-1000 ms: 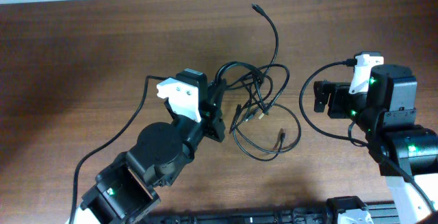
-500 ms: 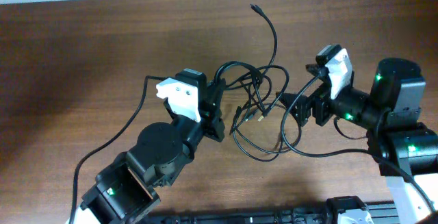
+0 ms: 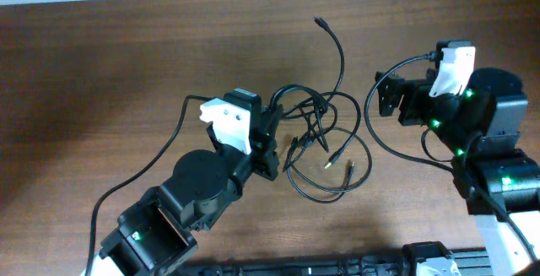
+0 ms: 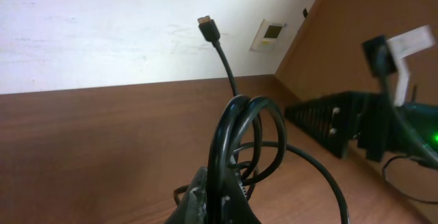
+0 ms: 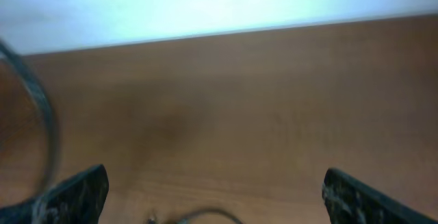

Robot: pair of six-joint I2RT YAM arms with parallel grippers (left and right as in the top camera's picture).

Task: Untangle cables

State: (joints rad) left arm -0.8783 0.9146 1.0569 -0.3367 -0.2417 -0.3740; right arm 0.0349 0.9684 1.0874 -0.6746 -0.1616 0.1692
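The desk [image 3: 101, 56] was brown. The left tool [image 3: 274, 137] was pinched tight on a loop of the cables [image 3: 337, 154]. The right tool [image 3: 386, 100] was wide, holding nothing, near them. The cables lay tangled mid-desk (one plug [image 3: 319, 21] pointed away).

A brown wood-grain tabletop [image 3: 101, 65] fills the overhead view, with a darker patch of shade toward its left side. Along its far edge runs a plain white wall [image 4: 89, 39], brightly lit and faintly scuffed. In the left wrist view a small pale plate [image 4: 272, 33] sits on that wall, near the corner where a brown wooden panel [image 4: 363, 11] stands upright. The right wrist view is blurred and shows wood meeting the bright wall, the gripper's fingertips and a dark cable.
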